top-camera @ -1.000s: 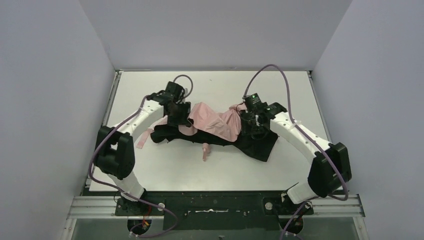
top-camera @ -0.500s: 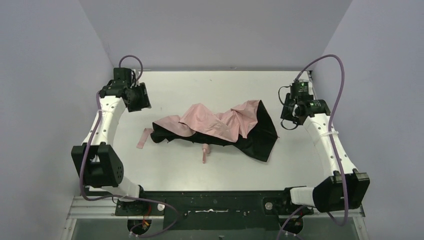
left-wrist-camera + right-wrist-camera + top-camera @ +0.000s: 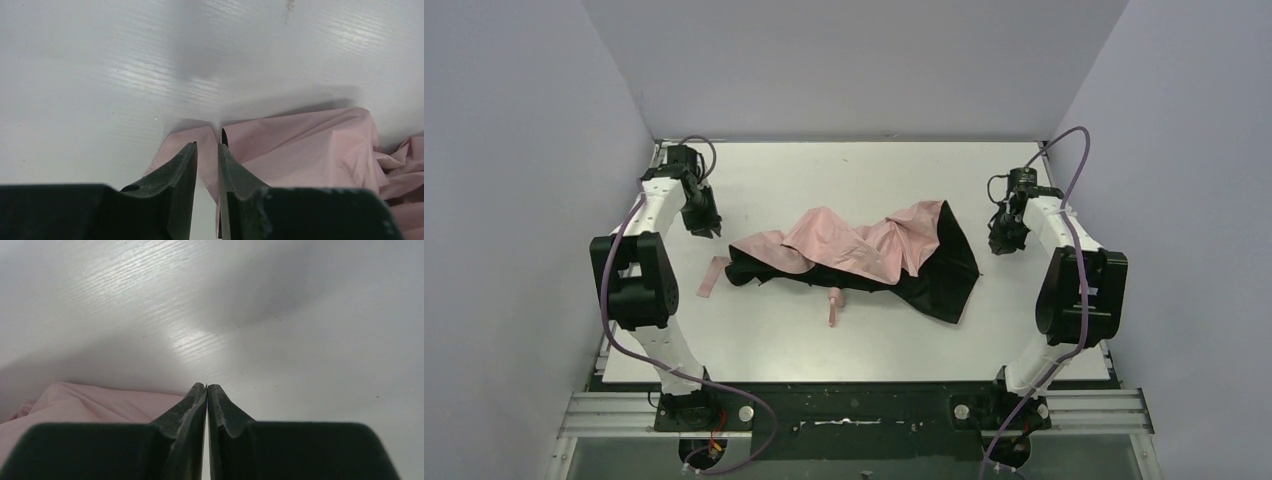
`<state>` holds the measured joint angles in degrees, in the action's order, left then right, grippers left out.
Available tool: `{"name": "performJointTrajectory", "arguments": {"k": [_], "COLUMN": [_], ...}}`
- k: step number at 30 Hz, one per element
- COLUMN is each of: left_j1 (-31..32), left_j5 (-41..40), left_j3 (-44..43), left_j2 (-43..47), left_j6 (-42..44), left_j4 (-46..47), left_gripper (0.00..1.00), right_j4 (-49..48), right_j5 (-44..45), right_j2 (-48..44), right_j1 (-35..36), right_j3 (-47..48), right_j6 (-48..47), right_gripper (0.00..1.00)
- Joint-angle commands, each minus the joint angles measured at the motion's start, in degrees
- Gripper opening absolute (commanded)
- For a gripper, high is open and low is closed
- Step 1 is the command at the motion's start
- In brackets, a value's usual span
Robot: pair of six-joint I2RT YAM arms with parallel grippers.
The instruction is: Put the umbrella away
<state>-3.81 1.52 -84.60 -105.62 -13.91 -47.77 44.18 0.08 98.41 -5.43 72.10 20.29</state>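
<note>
table (image 3: 844,170): white top, grey walls (image 3: 524,200) on three sides, both arm bases at the near edge.

umbrella (image 3: 854,250): lying across the middle of the table, not bundled. the canopy is a loose crumpled heap running left to right. pink side is up over the left and centre. the black underside (image 3: 944,285) shows along the near edge and at the right end. nothing is holding it.

left arm (image 3: 639,270): folded up along the left edge, purple cable (image 3: 624,330) looping down to its base. right arm (image 3: 1079,290): mirrored along the right edge.

left gripper (image 3: 707,222): far-left part of the table, pointing down, near the canopy's left end but apart from it in the top view. in the wrist view its fingers (image 3: 180,170) are nearly together with a thin slit between them and nothing in it. pink fabric sits just past the tips.

right gripper (image 3: 1006,240): far-right part of the table, near the black right end of the canopy, apart from it. in the wrist view its fingers (image 3: 187,407) are clenched tip to tip on nothing. bare table lies beyond, with a bit of pink fabric off to the lower left.

handle (image 3: 834,305): small, pink, pokes out from the near edge of the canopy toward the bases, flat on the table.

strap (image 3: 714,275): pink, flat on the table just beside the canopy's left tip.
</note>
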Motion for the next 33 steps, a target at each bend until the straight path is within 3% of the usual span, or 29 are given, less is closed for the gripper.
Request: {"name": "performJointTrajectory", "arguments": {"k": [1,3,14,24,33], "left_j1": [-0.1,-0.1,3.3,11.0,19.8], "left_j5": [-1.1,-2.3,-2.3,-1.7,3.2], "left_j3": [-4.4,-4.9,-4.0,-1.6,4.0], "left_j2": [-3.7,-5.5,-9.0,-8.9,-6.4], "left_j6": [1.6,1.9,2.7,0.1,-3.5], "left_j4": [-2.4,-3.2,-2.0,-3.3,1.8], "left_gripper": [0.16,0.12,0.04,0.0,0.0], "right_j4": [-0.6,-1.5,-2.9,-2.9,-5.9], "right_j5": [-2.0,-2.5,-3.6,-5.0,-10.2], "right_j2": [0.3,0.5,2.6,0.9,-3.6], "right_j1": [0.7,0.7,3.7,9.5,17.2], "right_j3": [0.5,-1.1,-4.7,-9.1,-14.7], "right_j6": [0.3,0.7,1.3,1.4,5.6], "right_gripper": [0.05,0.0,0.0,0.0,0.0]}}
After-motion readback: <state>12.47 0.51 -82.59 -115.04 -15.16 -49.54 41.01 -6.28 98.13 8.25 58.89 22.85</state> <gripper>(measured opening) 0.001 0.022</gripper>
